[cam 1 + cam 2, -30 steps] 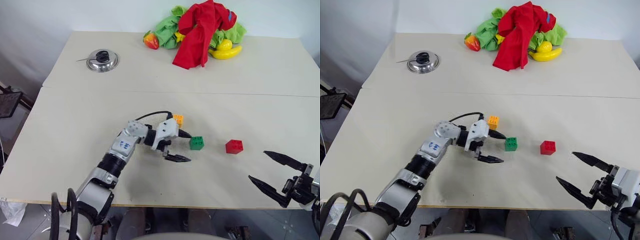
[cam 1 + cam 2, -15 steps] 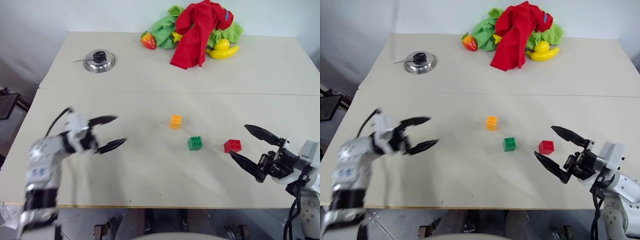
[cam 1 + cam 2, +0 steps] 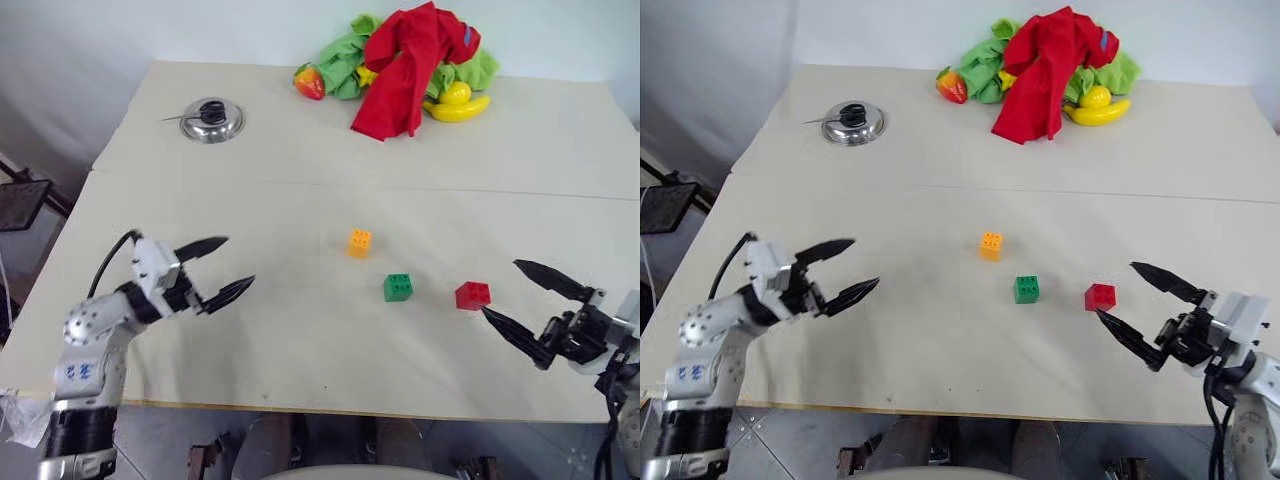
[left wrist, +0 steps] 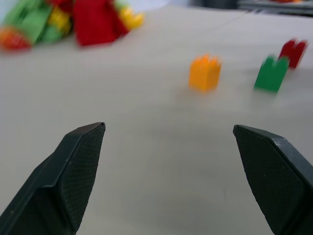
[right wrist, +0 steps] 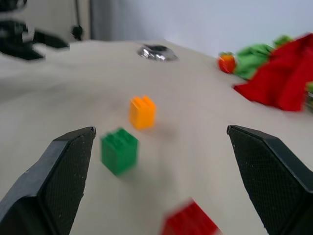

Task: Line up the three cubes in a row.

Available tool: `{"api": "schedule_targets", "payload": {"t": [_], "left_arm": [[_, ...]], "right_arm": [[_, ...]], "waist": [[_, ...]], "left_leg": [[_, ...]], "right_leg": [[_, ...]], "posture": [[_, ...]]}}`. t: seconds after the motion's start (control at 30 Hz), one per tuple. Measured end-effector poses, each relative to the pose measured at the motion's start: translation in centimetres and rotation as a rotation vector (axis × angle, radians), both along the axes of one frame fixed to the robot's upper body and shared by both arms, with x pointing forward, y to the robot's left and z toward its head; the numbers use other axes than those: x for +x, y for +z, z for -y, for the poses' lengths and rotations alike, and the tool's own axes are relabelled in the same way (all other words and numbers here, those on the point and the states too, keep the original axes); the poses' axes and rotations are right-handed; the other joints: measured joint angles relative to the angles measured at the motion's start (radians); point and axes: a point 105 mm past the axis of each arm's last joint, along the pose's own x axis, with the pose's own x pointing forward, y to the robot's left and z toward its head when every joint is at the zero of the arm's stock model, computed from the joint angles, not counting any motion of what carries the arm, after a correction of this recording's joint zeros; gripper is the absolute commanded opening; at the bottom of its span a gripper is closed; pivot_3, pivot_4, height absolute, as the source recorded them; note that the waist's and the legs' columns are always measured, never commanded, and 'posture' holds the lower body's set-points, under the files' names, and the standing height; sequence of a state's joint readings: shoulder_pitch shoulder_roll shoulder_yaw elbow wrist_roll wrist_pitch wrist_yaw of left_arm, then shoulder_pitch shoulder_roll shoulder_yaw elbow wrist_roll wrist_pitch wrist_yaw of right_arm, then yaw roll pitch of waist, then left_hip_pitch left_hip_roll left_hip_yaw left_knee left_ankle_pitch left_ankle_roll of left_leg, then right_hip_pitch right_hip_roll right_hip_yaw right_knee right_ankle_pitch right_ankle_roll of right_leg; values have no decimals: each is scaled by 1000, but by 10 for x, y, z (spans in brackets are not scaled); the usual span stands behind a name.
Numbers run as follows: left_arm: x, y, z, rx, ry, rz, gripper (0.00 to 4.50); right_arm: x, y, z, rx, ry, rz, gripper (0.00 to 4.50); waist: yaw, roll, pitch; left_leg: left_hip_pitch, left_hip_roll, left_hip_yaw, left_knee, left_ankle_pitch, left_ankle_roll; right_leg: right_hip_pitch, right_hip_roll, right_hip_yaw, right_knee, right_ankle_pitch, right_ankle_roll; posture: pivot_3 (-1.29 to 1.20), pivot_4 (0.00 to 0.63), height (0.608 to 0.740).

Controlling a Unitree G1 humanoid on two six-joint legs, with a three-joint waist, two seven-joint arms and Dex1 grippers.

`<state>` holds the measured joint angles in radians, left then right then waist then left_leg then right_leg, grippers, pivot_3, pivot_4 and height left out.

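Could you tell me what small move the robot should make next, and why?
Probably ease the open right gripper forward around the small red studded plastic cube, which lies just ahead of it. The orange studded cube and green studded cube slant one way and the red one sits off that line; the open left gripper is farther away.

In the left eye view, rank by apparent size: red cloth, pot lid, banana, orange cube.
1. red cloth
2. pot lid
3. banana, beside the red cloth, partly hidden
4. orange cube
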<state>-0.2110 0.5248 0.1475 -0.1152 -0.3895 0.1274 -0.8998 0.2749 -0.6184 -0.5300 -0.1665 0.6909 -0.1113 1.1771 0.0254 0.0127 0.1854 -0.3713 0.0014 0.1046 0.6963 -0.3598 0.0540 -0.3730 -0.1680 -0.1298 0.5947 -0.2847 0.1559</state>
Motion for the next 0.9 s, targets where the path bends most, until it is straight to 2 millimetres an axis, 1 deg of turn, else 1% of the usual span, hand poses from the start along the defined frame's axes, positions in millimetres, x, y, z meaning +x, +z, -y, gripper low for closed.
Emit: {"api": "schedule_targets", "payload": {"t": [0.1, 0.2, 0.3, 0.4, 0.5, 0.57, 0.7, 0.8, 0.9], "left_arm": [[10, -7, 45, 20, -76, -49, 4468], [24, -11, 77, -10, -53, -106, 4468], [34, -20, 94, -12, 8, -162, 4468], [36, -28, 112, -46, 44, -224, 4468], [36, -34, 125, -62, 73, -266, 4468], [40, -37, 134, -71, 93, -287, 4468], [48, -41, 151, -18, 129, -280, 4468], [53, -48, 155, 7, 178, -283, 4468], [59, -49, 158, 22, 202, -259, 4468]], "right_arm": [[-6, -7, 18, -5, -64, -25, 4500], [-11, -10, 34, -19, -131, -32, 4500], [-17, -10, 49, -30, -193, -28, 4500], [-22, -10, 54, -40, -220, -33, 4500], [-26, -12, 52, -29, -233, -36, 4500], [-27, -13, 50, -20, -243, -31, 4500], [-27, -11, 45, -9, -244, -17, 4500], [-26, -12, 40, 2, -238, -13, 4500], [-24, -11, 37, 12, -235, -6, 4500]], "waist": [[-3, 0, 0], [-3, 0, 0], [-3, 0, 0], [0, -1, 0], [1, -1, 0], [1, -1, 0], [3, -1, 0], [3, 0, 0], [3, 0, 0]], "left_leg": [[0, -1, 2, 0, 0, 0], [0, -1, 2, 0, 0, 0], [1, 1, 3, 0, 0, 0], [0, 3, 2, 1, 0, 0], [0, 3, 2, 1, 0, 0], [0, 3, 2, 1, 0, 0], [0, 2, 2, 1, 0, 0], [0, 2, 2, 1, 0, 0], [0, 2, 2, 1, 0, 0]], "right_leg": [[0, 1, 1, -1, 0, 0], [0, 3, 1, -1, 0, 0], [0, 3, 2, -1, 0, 0], [0, 3, 2, -2, 0, 0], [0, 3, 3, -2, 0, 0], [0, 2, 3, -2, 0, 1], [0, 2, 3, -2, 0, 1], [0, 2, 3, -2, 0, 1], [0, 2, 3, -2, 0, 1]], "posture": [[0, 150, 740], [0, 150, 740], [0, 150, 740], [0, 150, 740], [0, 150, 740], [0, 150, 740], [0, 150, 740], [0, 150, 740], [0, 150, 740]]}}
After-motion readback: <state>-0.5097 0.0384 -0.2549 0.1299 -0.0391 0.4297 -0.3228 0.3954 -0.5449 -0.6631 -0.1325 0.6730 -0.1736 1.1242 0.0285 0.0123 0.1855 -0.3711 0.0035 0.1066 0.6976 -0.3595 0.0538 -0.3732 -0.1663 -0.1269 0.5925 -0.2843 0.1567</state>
